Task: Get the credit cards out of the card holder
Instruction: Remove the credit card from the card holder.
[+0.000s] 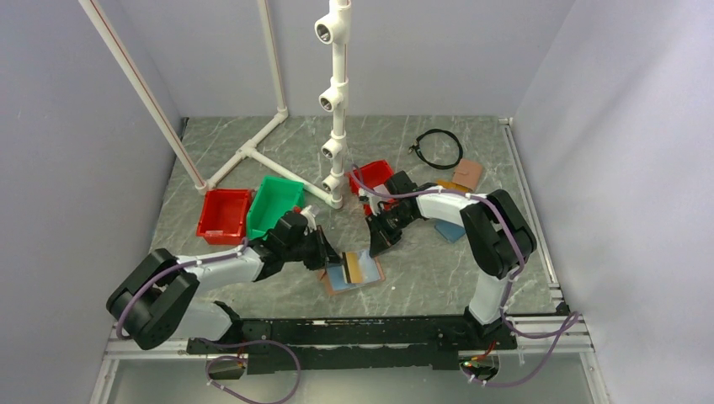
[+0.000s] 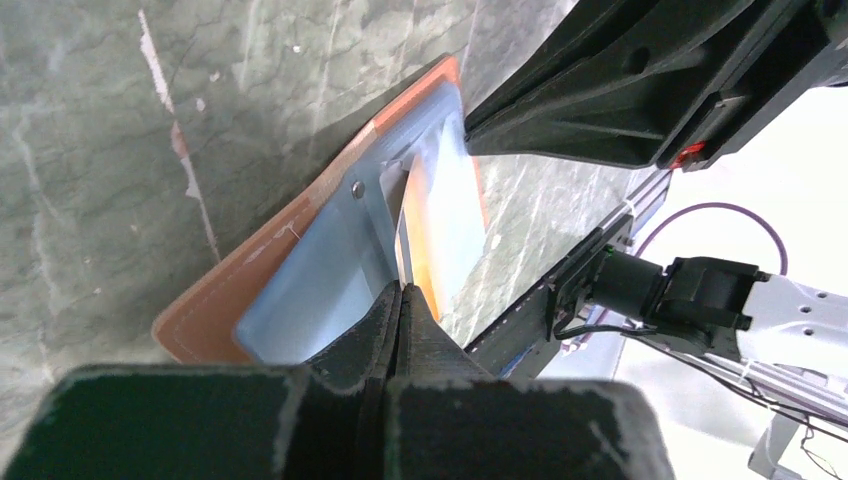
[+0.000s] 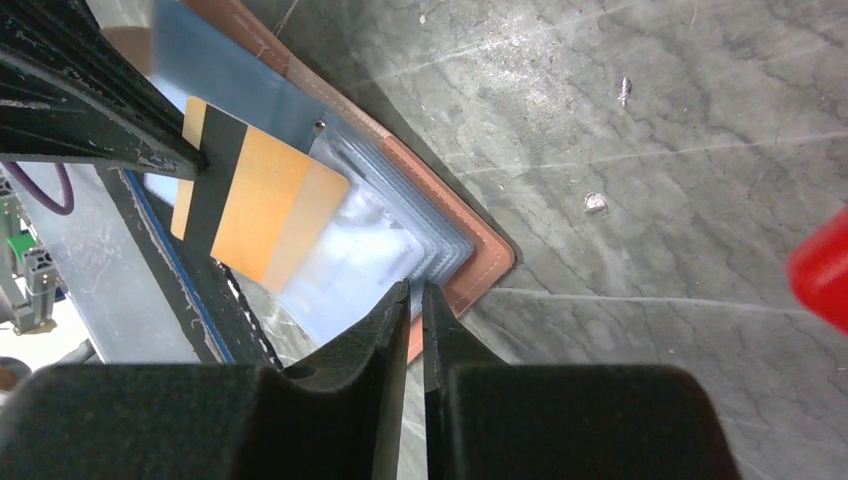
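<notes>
Left pincer clamps the gold card, print too blurred to read. Right pincer, nearly closed, seems to nip the card holder at its tips.

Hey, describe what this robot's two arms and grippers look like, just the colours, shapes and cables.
Both the left arm and right arm have smooth white links between chunky black joint housings. A thin purple cable runs along each. The left gripper and right gripper have matte black wedge-shaped fingers, scuffed pale along the edges.
</notes>
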You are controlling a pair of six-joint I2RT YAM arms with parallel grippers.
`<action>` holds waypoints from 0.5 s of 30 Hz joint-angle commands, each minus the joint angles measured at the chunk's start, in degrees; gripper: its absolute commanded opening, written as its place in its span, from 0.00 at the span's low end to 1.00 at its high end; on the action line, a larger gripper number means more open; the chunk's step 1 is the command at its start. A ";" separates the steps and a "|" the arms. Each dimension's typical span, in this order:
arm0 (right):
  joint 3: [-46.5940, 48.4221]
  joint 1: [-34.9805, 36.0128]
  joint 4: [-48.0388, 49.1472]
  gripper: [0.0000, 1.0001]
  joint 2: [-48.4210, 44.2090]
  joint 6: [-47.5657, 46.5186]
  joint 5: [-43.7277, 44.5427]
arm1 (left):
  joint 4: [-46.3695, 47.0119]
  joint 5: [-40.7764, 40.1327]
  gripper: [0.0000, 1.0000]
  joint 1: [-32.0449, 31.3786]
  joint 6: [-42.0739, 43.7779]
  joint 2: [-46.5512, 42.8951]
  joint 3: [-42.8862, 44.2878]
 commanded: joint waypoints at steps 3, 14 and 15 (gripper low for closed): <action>0.89 -0.16 0.77 0.12 0.71 -0.21 1.94 | -8.30 -2.07 0.00 0.09 3.73 -3.79 2.50; 2.63 -0.85 -4.07 0.13 -6.93 -8.43 -8.82 | -9.20 -0.77 0.00 0.13 15.42 -16.88 1.26; 3.10 -1.42 -5.21 0.14 -7.44 -9.85 -10.23 | -7.66 0.13 0.00 0.10 15.98 -17.64 0.71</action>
